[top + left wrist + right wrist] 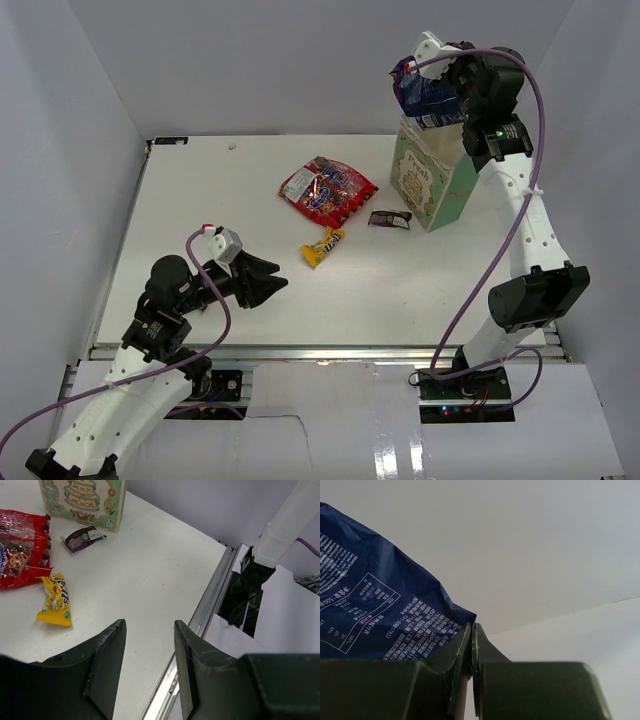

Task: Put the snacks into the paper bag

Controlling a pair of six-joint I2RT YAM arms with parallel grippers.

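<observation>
My right gripper (450, 95) is shut on the edge of the purple-blue glossy bag (425, 97) and holds it just above the open top of the mint-green paper bag (432, 185). In the right wrist view the blue bag (375, 615) fills the left and my right gripper (471, 635) pinches its corner. The red candy bag (326, 192), one yellow packet (323, 246) and the dark brown wrapper (390, 219) lie on the table. My left gripper (272, 284) is open and empty, near the front, apart from the yellow packet (55, 601).
White walls enclose the table (200, 210) on three sides. The table's metal front edge (200, 620) runs below my left gripper (150, 630). The right arm's base (247, 587) stands beyond that edge.
</observation>
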